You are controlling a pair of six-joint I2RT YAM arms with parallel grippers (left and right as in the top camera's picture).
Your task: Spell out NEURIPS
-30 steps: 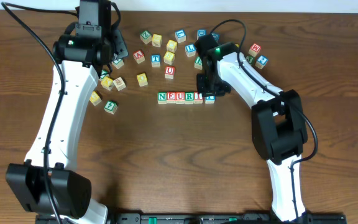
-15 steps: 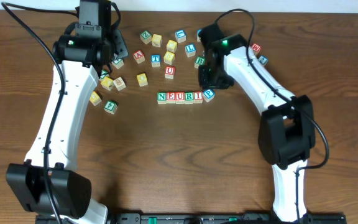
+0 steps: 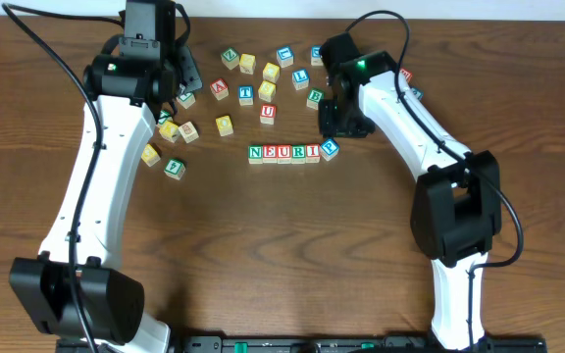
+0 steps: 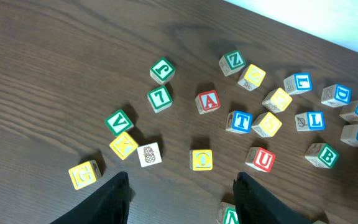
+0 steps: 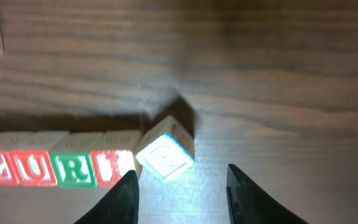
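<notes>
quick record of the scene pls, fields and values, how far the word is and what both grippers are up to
word: row of blocks reads N E U R I, side by side in a straight line
next letter: blue block at the row's end, turned askew, lying on the table
missing: S
right gripper: open, empty, near the blue block, not touching it
left gripper: open, empty, above the loose blocks

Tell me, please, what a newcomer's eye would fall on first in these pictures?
A neat row of cubes reading NEURI sits in the middle of the table, with a blue-bordered cube lying skewed at the row's right end, close by the open right gripper. Behind it, loose letter cubes lie scattered along the far side, the open left gripper hanging over them.
</notes>
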